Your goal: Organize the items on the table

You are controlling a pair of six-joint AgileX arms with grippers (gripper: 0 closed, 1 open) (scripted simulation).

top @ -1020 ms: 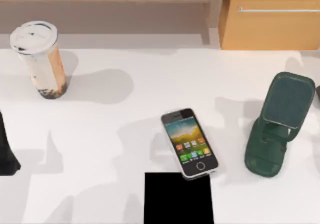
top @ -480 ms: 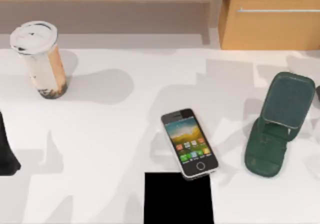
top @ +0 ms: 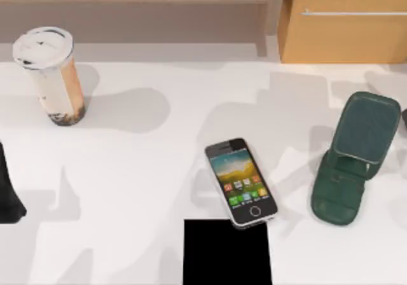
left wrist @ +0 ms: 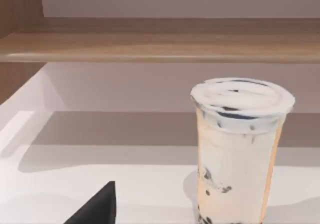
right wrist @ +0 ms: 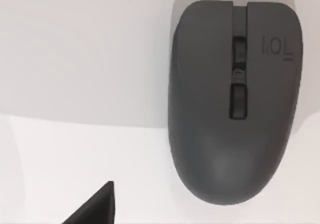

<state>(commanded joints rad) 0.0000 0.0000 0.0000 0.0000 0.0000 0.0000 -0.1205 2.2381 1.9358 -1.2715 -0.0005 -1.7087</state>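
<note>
Noting the smartphone (top: 240,182) lying flat and screen-up on the white surface (top: 140,170), its lower end touching or just overlapping the far edge of the black square pad (top: 227,252); which of the two, not being resolved here.

Recording the drink cup (top: 49,75) standing upright, well apart from the smartphone, toward the far left of it, with its white lid on. Confirming the same cup (left wrist: 240,149) in the left wrist view, upright, with a wooden shelf (left wrist: 160,46) behind it.

Logging the dark green phone stand (top: 355,158) to the right of the smartphone, apart from it, backrest tilted. Logging the tan cabinet (top: 346,21) with a metal handle beyond the stand, far right of the smartphone.

Finding the grey mouse (right wrist: 235,99) resting flat on the surface, directly beneath the right gripper (right wrist: 95,208); not placing it against the smartphone.

Sighting the left gripper (left wrist: 97,210) facing the cup, apart from it, and the left arm (top: 7,189) at the edge far left of the smartphone.

Grip state of either gripper: cannot tell.
</note>
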